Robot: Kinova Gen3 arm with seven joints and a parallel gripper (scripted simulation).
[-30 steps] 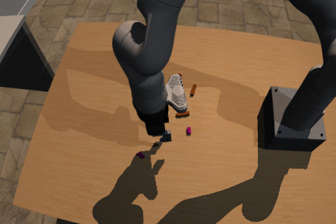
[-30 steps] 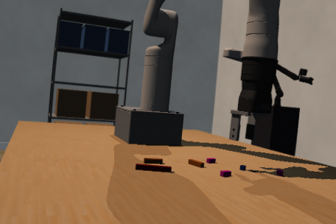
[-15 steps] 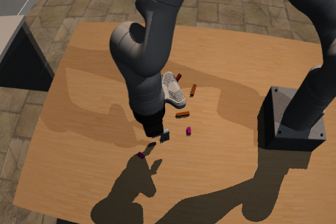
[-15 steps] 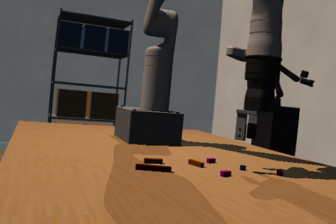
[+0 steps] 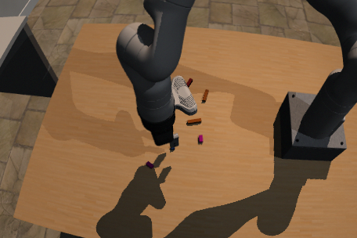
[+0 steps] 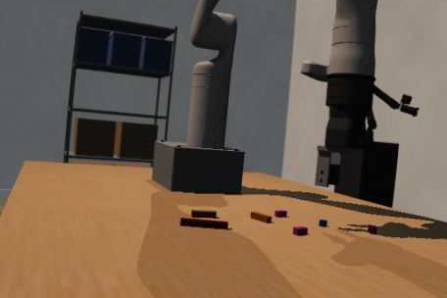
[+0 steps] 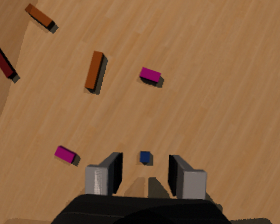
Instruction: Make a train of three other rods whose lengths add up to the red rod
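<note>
My gripper [image 7: 145, 167] is open and empty. In the exterior view it [image 6: 328, 171] hangs well above the table. A small blue rod [image 7: 145, 157] lies on the table under the gap between the fingers; it also shows in the top and exterior views [image 5: 172, 148] [image 6: 322, 223]. The red rod [image 6: 204, 223] lies flat further off, at the left edge of the wrist view [image 7: 3, 58]. Two orange rods [image 7: 94, 71] [image 7: 40, 16] lie apart from each other. Magenta rods [image 7: 149, 76] [image 7: 66, 155] lie singly, and a third [image 6: 372, 229] lies in the arm's shadow.
The arm's grey base block [image 5: 311, 127] stands at the table's right side. A second dark block [image 6: 365, 171] stands behind the gripper. A shelf [image 6: 120, 90] stands beyond the table.
</note>
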